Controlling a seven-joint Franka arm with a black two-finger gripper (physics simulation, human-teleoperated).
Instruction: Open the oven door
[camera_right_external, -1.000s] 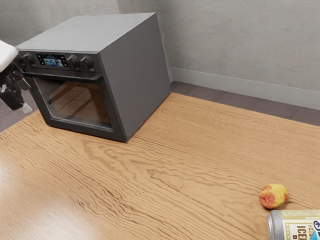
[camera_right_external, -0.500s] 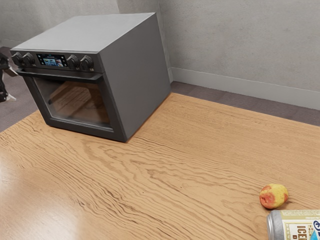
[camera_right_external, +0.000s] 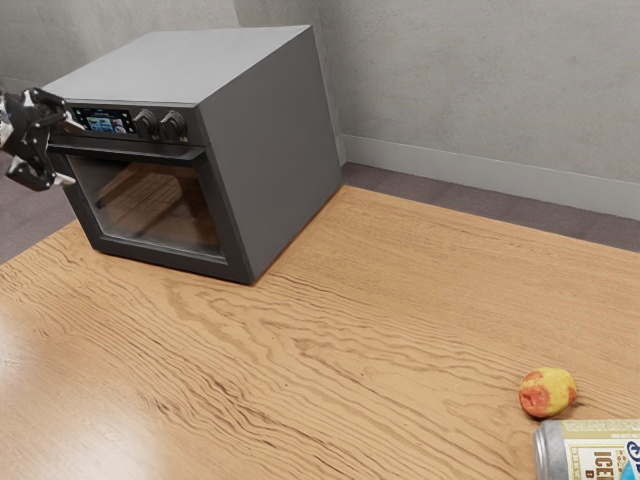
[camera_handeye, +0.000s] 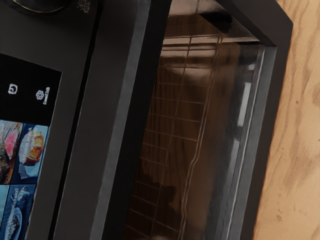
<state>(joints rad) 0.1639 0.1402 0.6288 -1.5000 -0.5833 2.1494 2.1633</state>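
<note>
Exterior view: The oven (camera_right_external: 270, 150) is a dark grey countertop unit standing on the wood-grain worktop (camera_right_external: 320, 350). Its door (camera_right_external: 235, 250) is closed: black frame, glazed window, bar handle (camera_right_external: 140, 153) along the upper edge. Above the handle sit a lit display (camera_right_external: 103, 122) and four control knobs (camera_right_external: 160, 125). The gripper (camera_right_external: 70, 152) is at the handle's far end from the oven's visible side panel, fingers apart; contact with the handle cannot be determined. A can (camera_right_external: 590, 450) lies on its side; its label reads "ICE" in part (lettering runs sideways). A red-and-yellow fruit (camera_right_external: 548, 392) rests just beside it.

Wrist view: The display carries white icons (camera_handeye: 12, 89) and food pictures (camera_handeye: 31, 150), including a fish (captions too small to read). The door is flush with the front; a wire rack (camera_handeye: 199, 140) is visible through brown-tinted glass.
</note>
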